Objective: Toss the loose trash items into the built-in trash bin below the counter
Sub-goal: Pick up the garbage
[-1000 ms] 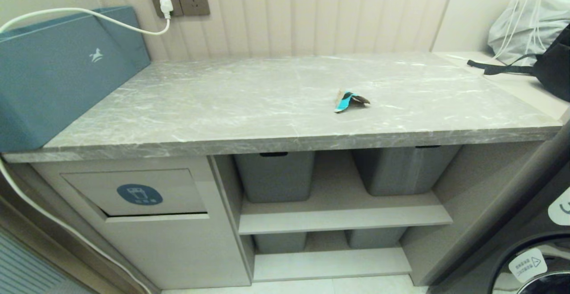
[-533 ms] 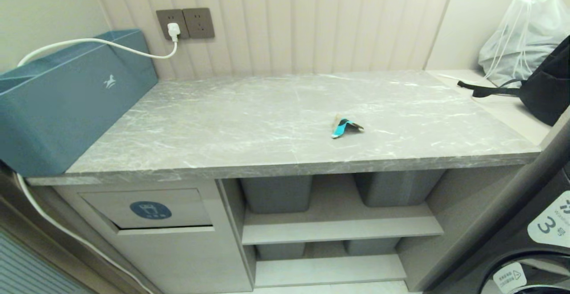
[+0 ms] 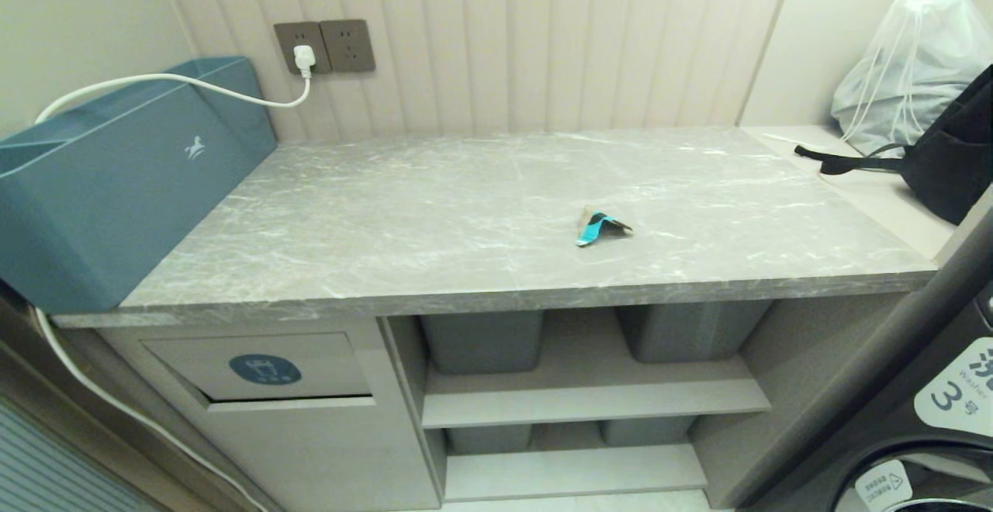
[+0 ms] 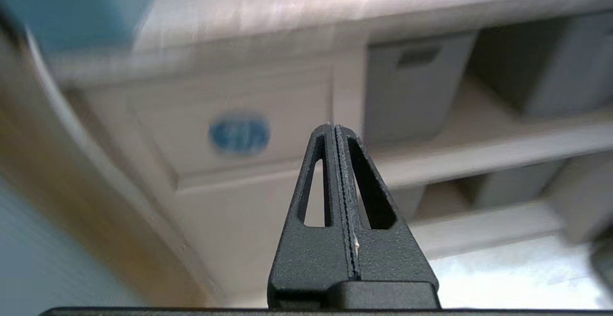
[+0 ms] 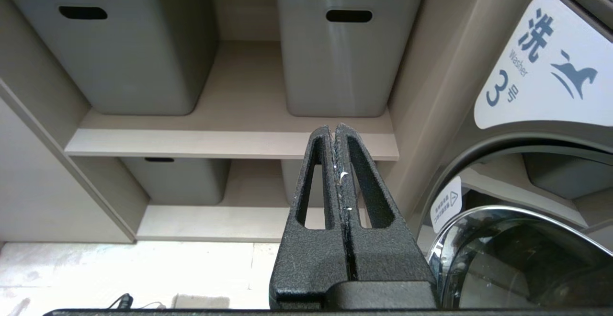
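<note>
1. Only one scrap point(image 3: 602, 227) shows on the counter point(image 3: 388, 225): brown and cream with a turquoise stripe, lying right of centre, nearer the front edge than the back wall. No second scrap is visible in any view.
2. Bin point(image 3: 264, 368): beige flap with round blue icon, set in the cabinet under the counter's left front corner. Flap looks closed or barely ajar.
3. Left gripper point(image 4: 335, 131): fingers pressed together, nothing between them. It sits a little above counter level, facing the cabinet front; the bin icon point(image 4: 239, 133) lies just to one side of the tips. Not visible from the head.
4. Right gripper point(image 5: 334, 130): also pinched closed and empty, low, facing the shelves with grey tubs point(image 5: 335, 43) beside the washer point(image 5: 536, 67). Looks parked.
5. Key relation: the scrap lies beyond both grippers, on the slab top, and off toward the right half. The right arm appears the nearer one sideways; the left arm sits closer to the bin.
6. Scrap's long axis runs roughly along the counter's length, slightly skewed.
7. Judgement: whichever gripper goes must pass over the front edge and spread its fingers before descending.
</note>
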Tool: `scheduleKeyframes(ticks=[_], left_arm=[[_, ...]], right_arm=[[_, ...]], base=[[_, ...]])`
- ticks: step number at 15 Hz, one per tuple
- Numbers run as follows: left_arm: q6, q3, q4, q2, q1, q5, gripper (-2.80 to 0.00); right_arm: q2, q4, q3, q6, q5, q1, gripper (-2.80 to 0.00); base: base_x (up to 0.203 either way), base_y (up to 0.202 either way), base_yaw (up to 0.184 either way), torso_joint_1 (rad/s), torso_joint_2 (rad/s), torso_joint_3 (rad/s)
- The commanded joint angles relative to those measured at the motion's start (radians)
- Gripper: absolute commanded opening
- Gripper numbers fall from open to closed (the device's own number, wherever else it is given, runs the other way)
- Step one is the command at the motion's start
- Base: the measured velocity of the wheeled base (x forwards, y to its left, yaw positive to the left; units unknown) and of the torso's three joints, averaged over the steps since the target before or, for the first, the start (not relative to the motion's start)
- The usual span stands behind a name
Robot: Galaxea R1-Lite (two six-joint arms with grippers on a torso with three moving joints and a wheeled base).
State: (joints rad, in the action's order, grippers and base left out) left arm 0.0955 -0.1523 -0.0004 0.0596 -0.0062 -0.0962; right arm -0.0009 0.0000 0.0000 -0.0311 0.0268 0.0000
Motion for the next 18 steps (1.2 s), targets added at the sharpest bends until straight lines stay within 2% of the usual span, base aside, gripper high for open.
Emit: scheduleKeyframes(ticks=[1, 3, 5, 7, 8, 10, 13, 15, 18], left_arm=[[0.000, -0.084, -0.006, 0.140, -0.006, -0.043, -2.80], [0.001, -0.192, -0.024, 0.355, -0.020, -0.160, -2.80], [0.002, -0.285, -0.099, 0.594, -0.031, -0.250, -2.80], [0.004, -0.391, -0.213, 0.877, -0.083, -0.292, -2.80], [0.005, -0.460, -0.266, 1.017, -0.141, -0.294, -2.80], [0.001, -0.598, -0.349, 1.255, -0.323, -0.247, -2.80], [-0.040, -0.779, -0.422, 1.527, -0.566, -0.129, -2.80], [-0.074, -0.887, -0.444, 1.643, -0.645, -0.054, -2.80], [-0.091, -1.010, -0.450, 1.767, -0.666, -0.025, -2.80]], right_arm=[[-0.001, 0.000, 0.000, -0.001, 0.001, 0.000, -2.80], [-0.001, 0.000, 0.000, -0.003, 0.001, 0.000, -2.80], [-0.001, 0.000, 0.000, 0.000, -0.001, 0.000, -2.80], [-0.001, 0.000, 0.000, 0.000, -0.001, 0.000, -2.80], [-0.001, 0.000, 0.000, 0.000, -0.001, 0.000, -2.80], [-0.001, 0.000, 0.000, 0.000, -0.001, 0.000, -2.80], [-0.001, 0.000, 0.000, 0.000, -0.001, 0.000, -2.80], [-0.001, 0.000, 0.000, 0.000, 0.001, 0.000, -2.80], [-0.001, 0.000, 0.000, 0.000, -0.001, 0.000, -2.80]], base=[[0.000, 0.000, 0.000, 0.000, 0.00, 0.000], [0.000, 0.000, 0.000, 0.000, 0.00, 0.000], [0.000, 0.000, 0.000, 0.000, 0.00, 0.000], [0.000, 0.000, 0.000, 0.000, 0.00, 0.000], [0.000, 0.000, 0.000, 0.000, 0.00, 0.000], [0.000, 0.000, 0.000, 0.000, 0.00, 0.000], [0.000, 0.000, 0.000, 0.000, 0.00, 0.000], [0.000, 0.000, 0.000, 0.000, 0.00, 0.000], [0.000, 0.000, 0.000, 0.000, 0.00, 0.000]])
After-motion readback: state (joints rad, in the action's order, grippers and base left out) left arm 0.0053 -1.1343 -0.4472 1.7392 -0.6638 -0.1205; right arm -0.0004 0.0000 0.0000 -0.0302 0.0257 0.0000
